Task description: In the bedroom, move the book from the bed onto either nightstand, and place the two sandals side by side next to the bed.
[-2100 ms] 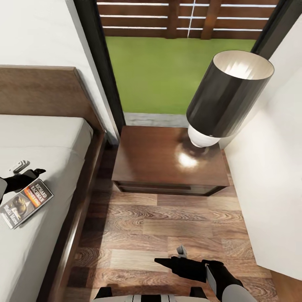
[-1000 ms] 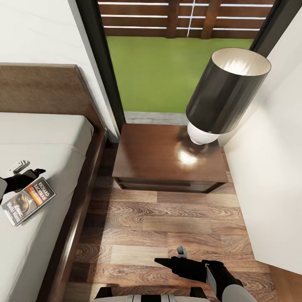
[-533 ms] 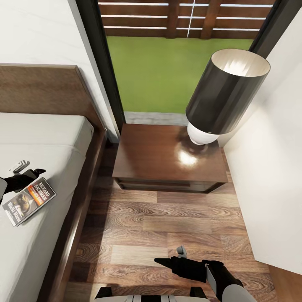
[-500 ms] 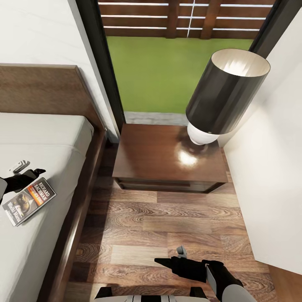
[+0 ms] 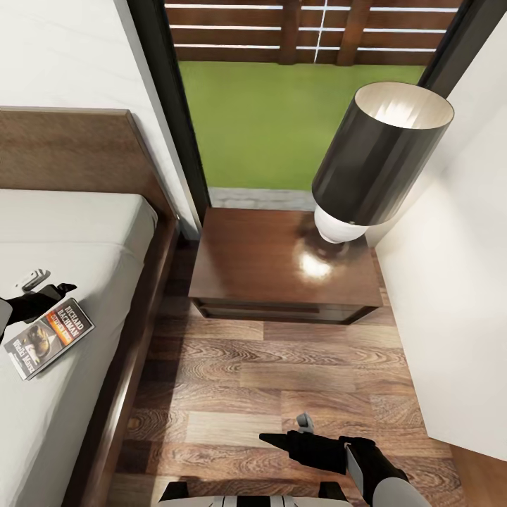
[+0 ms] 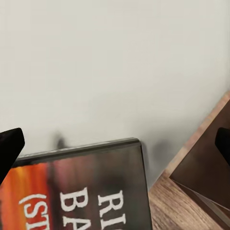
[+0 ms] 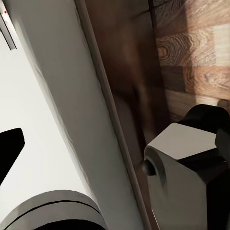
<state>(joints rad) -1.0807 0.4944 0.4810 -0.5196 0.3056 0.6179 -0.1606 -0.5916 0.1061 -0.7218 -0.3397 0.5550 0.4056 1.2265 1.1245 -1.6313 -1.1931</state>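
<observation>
At the far left of the head view we see our left gripper (image 5: 41,284) over the mattress of the bed (image 5: 84,232), its dark fingers (image 5: 58,289) spread wide and holding nothing. The book (image 5: 48,338) lies flat on the mattress just beside those fingers, cover up, near the bed's right edge and well down from the headboard. In the left wrist view the book (image 6: 81,191) shows its orange band and white lettering between our two fingertips (image 6: 9,143), which stand far apart at either side; the pale mattress lies beyond it and the wood-plank floor and part of the nightstand show past one corner.

Right of the bed, across a narrow strip of wood-plank floor (image 5: 282,380), the nightstand (image 5: 282,271) stands against the window wall. The lamp (image 5: 373,162) sits at the back right corner of its surface, black shade tilted toward us, white round base below. The rest of the surface is glossy dark brown with a bright glare near the lamp.

Lower right, our right gripper (image 5: 296,431) hangs above the floor, well apart from the nightstand, fingers parted and empty. We see no sandals from here. Through the window (image 5: 282,105) there is lawn and a slatted fence.
</observation>
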